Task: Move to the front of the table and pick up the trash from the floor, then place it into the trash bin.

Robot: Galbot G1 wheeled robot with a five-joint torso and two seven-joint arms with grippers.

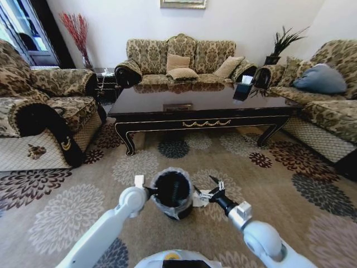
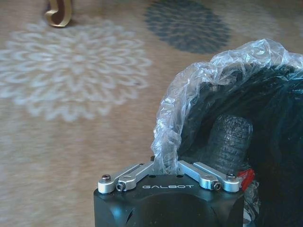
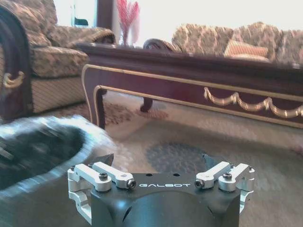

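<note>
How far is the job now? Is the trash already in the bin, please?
Done: the robot stands before the table, with the trash bin between its arms. In hand: the left gripper is shut on the bin's liner rim; the right gripper is open and empty beside the bin. Left: a white crumpled piece, likely trash, lies on the carpet by the bin, not yet picked up.

This is a home living room. A patterned three-seat sofa [image 1: 181,58] with cushions fills the upper middle of the frame, matching armchairs [image 1: 39,106] flank both sides, a glossy dark coffee table [image 1: 195,106] stands between them, and a floral carpet [image 1: 67,212] covers the floor below.
</note>
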